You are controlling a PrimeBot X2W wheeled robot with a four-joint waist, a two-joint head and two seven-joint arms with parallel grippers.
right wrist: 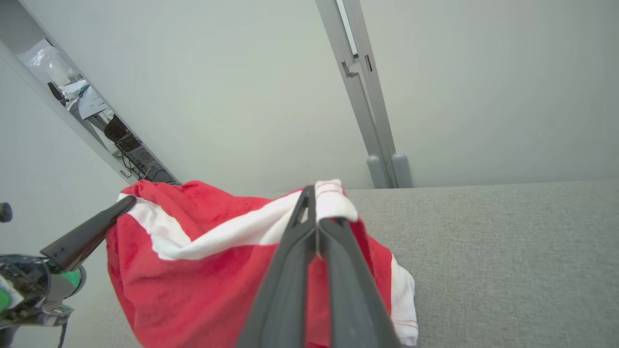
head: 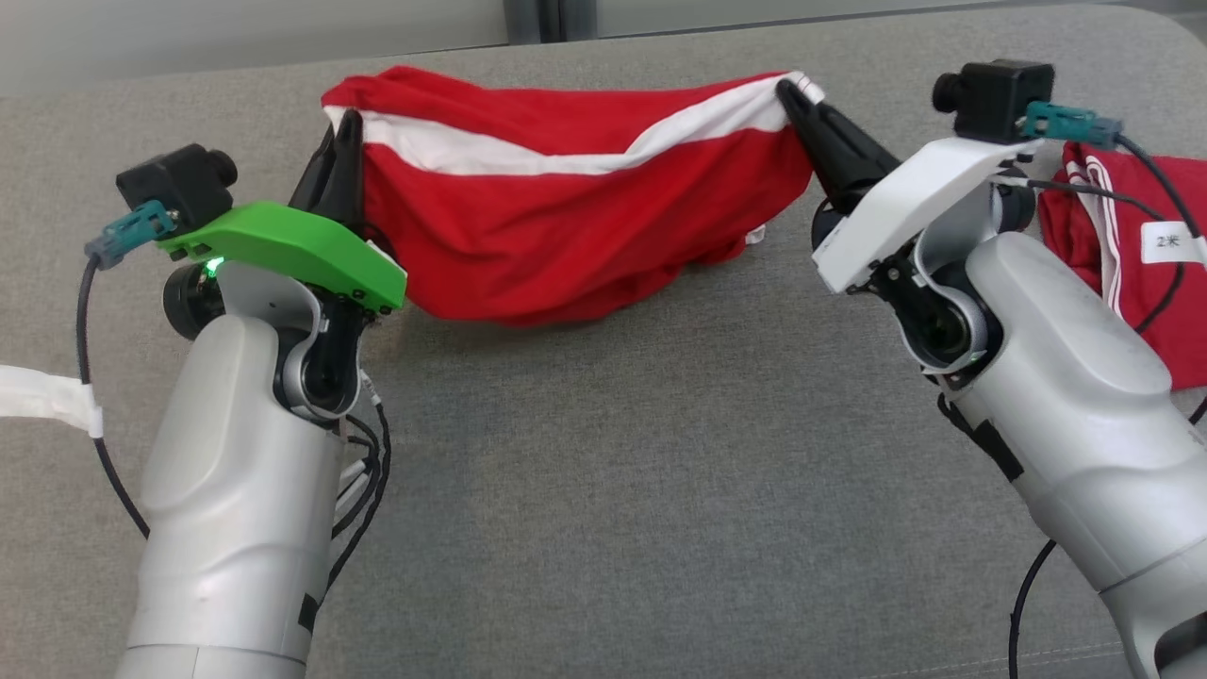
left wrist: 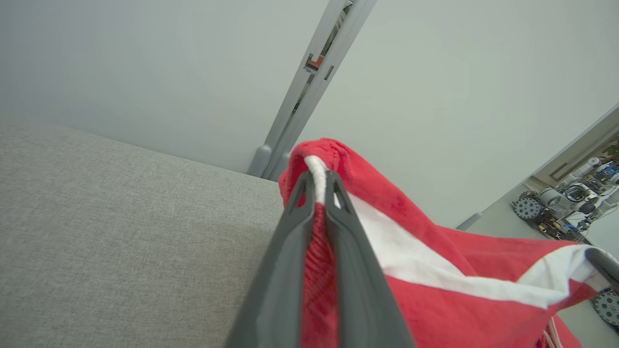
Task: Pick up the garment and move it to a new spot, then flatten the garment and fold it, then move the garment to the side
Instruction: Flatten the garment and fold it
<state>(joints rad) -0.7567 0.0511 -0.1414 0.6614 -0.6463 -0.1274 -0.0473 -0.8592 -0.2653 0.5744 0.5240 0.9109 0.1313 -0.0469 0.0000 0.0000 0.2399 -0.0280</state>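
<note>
The garment [head: 566, 217] is red with a white band and hangs stretched between my two grippers above the grey padded surface, its lower edge sagging onto it. My left gripper [head: 347, 127] is shut on the garment's left top corner. In the left wrist view the garment [left wrist: 435, 270] has cloth pinched between the fingers [left wrist: 290, 232]. My right gripper [head: 790, 92] is shut on the right top corner, where the white band ends. In the right wrist view its fingers [right wrist: 300, 237] clamp a white hem of the garment [right wrist: 193, 270].
A second red garment [head: 1122, 236] with white stripes and a white label lies at the right edge, behind my right forearm. A white strap [head: 47, 401] enters from the left edge. The grey surface [head: 613, 490] stretches wide in front; a pale wall stands behind it.
</note>
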